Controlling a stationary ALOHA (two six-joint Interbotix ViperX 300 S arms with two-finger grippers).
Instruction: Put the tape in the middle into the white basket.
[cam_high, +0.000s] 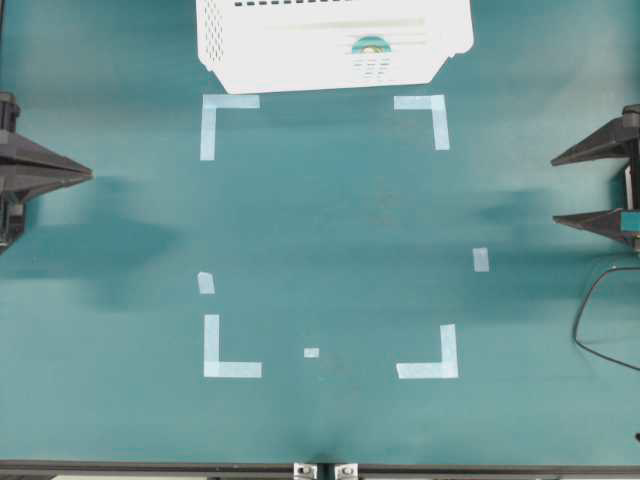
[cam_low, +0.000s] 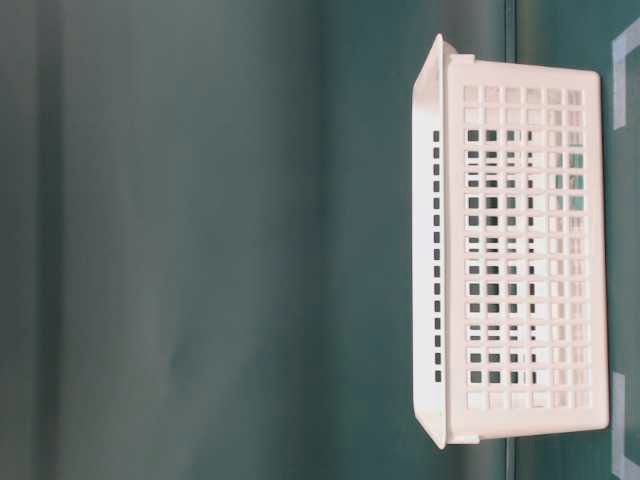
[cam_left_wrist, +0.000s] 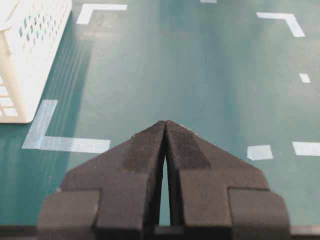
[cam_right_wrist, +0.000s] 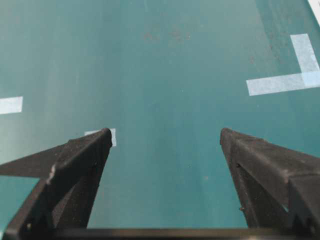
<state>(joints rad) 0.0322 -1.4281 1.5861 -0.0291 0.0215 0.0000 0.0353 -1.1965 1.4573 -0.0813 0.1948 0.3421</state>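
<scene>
The teal tape roll (cam_high: 370, 44) with its tan core lies inside the white basket (cam_high: 250, 50) at the table's far edge, right of the basket's middle. The basket also shows in the table-level view (cam_low: 520, 270) and at the left wrist view's upper left (cam_left_wrist: 30, 55); the roll shows through the holes in the first and is hidden in the second. My left gripper (cam_high: 88, 175) is shut and empty at the left edge, its tips touching in the left wrist view (cam_left_wrist: 165, 122). My right gripper (cam_high: 555, 188) is open and empty at the right edge, jaws wide apart over bare table in the right wrist view (cam_right_wrist: 165, 132).
Pale tape corner marks (cam_high: 228, 110) outline a square on the green table, with small loose strips (cam_high: 480, 259) beside it. A black cable (cam_high: 600, 320) loops at the right edge below the right arm.
</scene>
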